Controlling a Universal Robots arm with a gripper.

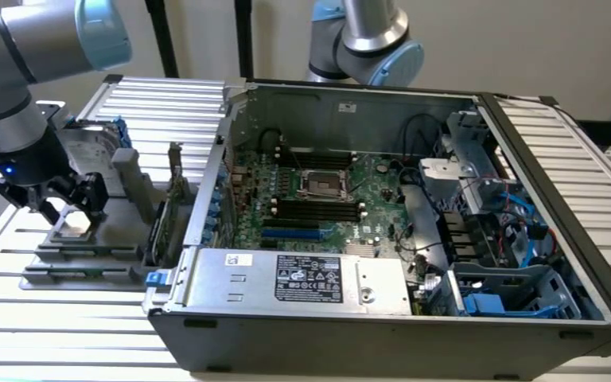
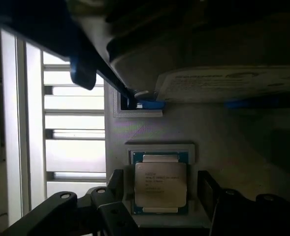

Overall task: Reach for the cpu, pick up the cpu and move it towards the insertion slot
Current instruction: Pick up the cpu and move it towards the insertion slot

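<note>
1. At the exterior view's left, the arm (image 1: 9, 76) points down over a grey holder (image 1: 83, 272) on the tabletop (image 1: 29, 338)
2. Fingers (image 2: 208, 191) spread, flanking the cpu's (image 2: 160, 184) side edges with gaps
3. Insertion slot (image 1: 324, 183) lies well apart rightward, inside the open case (image 1: 391, 338)

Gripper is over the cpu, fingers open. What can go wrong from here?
1. The gripper is open, its fingers straddling the cpu, which sits in a recess of the grey holder. An uneven close might tilt or jam it.
2. The hard drive stands close by, so a lift could clip it.
3. The insertion slot lies inside the computer case, so the case wall is likely in the path.
</note>
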